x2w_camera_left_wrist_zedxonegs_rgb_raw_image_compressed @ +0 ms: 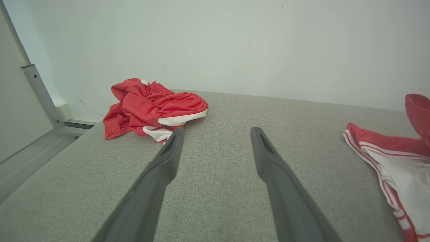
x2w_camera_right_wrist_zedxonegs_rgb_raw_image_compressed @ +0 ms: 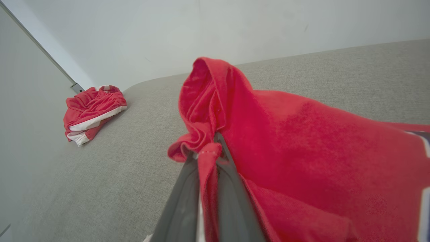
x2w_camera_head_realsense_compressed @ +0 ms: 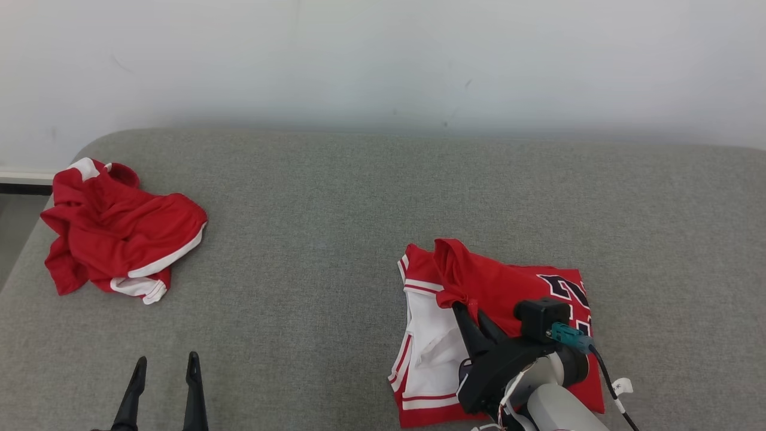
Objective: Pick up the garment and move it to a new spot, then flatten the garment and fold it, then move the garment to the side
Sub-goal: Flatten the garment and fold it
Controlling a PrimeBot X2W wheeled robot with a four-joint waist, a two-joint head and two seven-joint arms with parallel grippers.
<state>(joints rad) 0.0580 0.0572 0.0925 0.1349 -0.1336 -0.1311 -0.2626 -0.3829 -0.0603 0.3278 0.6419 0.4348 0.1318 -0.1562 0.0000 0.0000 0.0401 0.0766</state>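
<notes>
A plain pale wall (x2w_camera_head_realsense_compressed: 383, 54) runs across the far side, evenly lit, with a few small dark specks (x2w_camera_head_realsense_compressed: 446, 124) low near its middle. Before it lies a wide grey fabric pad (x2w_camera_head_realsense_compressed: 335, 197), its far left corner rounded. Left of the pad, a white skirting (x2w_camera_head_realsense_compressed: 24, 175) meets the grey floor (x2w_camera_left_wrist_zedxonegs_rgb_raw_image_compressed: 30, 154), and a metal post (x2w_camera_left_wrist_zedxonegs_rgb_raw_image_compressed: 40, 94) rises beside it.

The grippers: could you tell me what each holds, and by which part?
The right gripper pinches a bunched red edge of the jersey, raised above the rest; the left gripper is open and empty.
</notes>
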